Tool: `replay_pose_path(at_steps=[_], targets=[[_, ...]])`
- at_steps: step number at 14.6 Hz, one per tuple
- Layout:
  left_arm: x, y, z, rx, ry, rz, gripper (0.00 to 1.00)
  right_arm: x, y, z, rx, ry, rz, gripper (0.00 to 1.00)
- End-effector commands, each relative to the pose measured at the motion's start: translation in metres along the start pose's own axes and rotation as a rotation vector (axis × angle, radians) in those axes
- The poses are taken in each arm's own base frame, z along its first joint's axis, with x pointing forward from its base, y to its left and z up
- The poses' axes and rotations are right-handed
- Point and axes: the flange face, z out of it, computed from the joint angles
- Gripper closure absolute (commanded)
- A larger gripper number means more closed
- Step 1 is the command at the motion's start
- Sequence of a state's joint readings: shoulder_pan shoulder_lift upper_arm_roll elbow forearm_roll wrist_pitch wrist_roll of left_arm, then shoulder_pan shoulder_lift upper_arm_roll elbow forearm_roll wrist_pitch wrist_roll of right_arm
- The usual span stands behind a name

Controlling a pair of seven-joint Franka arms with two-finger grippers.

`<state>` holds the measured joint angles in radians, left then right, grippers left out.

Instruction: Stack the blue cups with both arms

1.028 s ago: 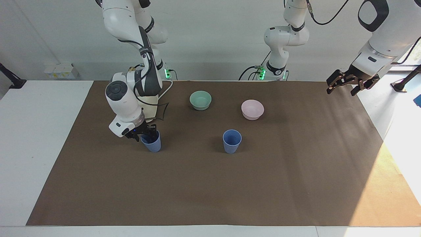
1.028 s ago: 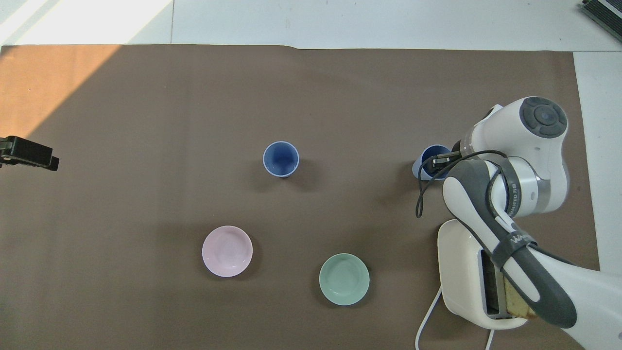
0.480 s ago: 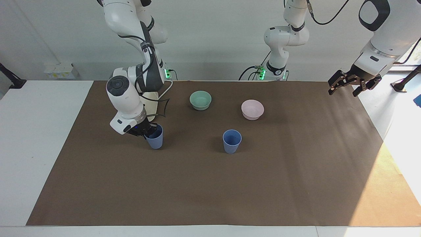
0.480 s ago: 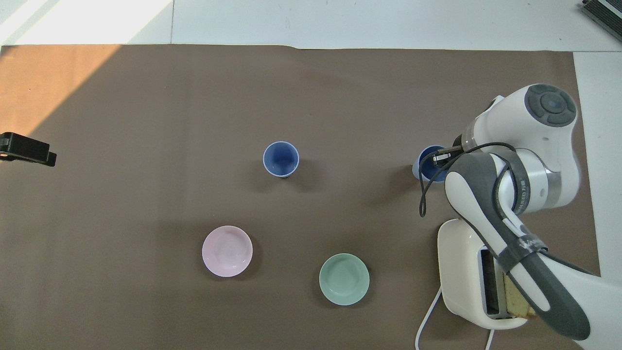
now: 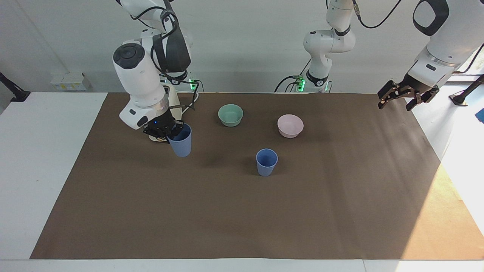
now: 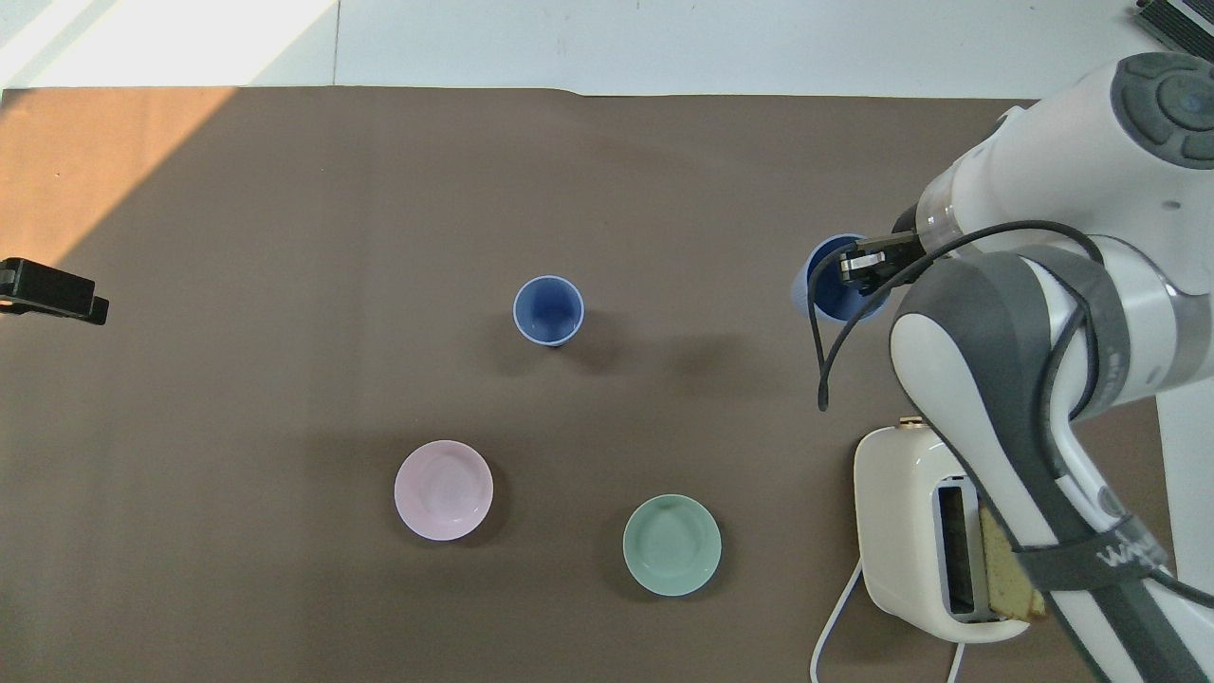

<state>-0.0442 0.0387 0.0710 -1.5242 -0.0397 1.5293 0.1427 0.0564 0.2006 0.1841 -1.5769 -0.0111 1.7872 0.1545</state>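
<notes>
My right gripper (image 5: 169, 132) is shut on the rim of one blue cup (image 5: 181, 144) and holds it upright in the air above the brown mat, toward the right arm's end of the table. It also shows in the overhead view, gripper (image 6: 861, 267) and cup (image 6: 827, 292). The second blue cup (image 5: 266, 161) stands upright on the mat near the table's middle, also seen from overhead (image 6: 548, 310). My left gripper (image 5: 401, 99) waits open and empty in the air over the mat's edge at the left arm's end; only its tip (image 6: 57, 294) shows overhead.
A teal bowl (image 5: 230, 115) and a pink bowl (image 5: 290, 125) sit on the mat nearer to the robots than the standing cup. A cream toaster (image 6: 906, 531) with a slice in it stands below the right arm. The base of my left arm (image 5: 325, 45) stands at the back.
My right gripper has lifted the cup off the mat and carried it up and slightly toward the table's middle. The left gripper has barely moved.
</notes>
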Motion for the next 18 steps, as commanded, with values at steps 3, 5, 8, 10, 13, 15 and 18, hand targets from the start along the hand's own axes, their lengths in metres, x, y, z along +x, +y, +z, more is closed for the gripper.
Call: replay_pose_path(at_steps=[3, 5, 8, 10, 13, 15, 18], targets=[[-0.004, -0.003, -0.003, 0.018, 0.009, 0.005, 0.00, 0.003, -0.102, -0.022, 0.058, 0.027, 0.106, 1.00], [-0.004, -0.002, -0.003, 0.018, 0.009, 0.006, 0.00, -0.010, -0.163, -0.034, 0.085, 0.048, 0.109, 1.00], [-0.005, -0.005, -0.004, 0.018, 0.010, 0.002, 0.00, -0.018, -0.222, -0.029, 0.113, 0.046, 0.186, 1.00], [-0.005, -0.005, -0.004, 0.018, 0.010, 0.002, 0.00, -0.019, -0.238, -0.010, 0.095, 0.032, 0.176, 1.00], [-0.004, -0.002, -0.003, 0.018, 0.009, 0.006, 0.00, -0.013, -0.253, 0.020, 0.078, 0.042, 0.172, 1.00], [-0.004, -0.003, -0.003, 0.018, 0.009, 0.005, 0.00, -0.007, -0.253, 0.031, 0.079, 0.046, 0.179, 1.00], [-0.004, -0.003, -0.003, 0.018, 0.009, 0.005, 0.00, 0.001, -0.254, 0.050, 0.084, 0.043, 0.183, 1.00]])
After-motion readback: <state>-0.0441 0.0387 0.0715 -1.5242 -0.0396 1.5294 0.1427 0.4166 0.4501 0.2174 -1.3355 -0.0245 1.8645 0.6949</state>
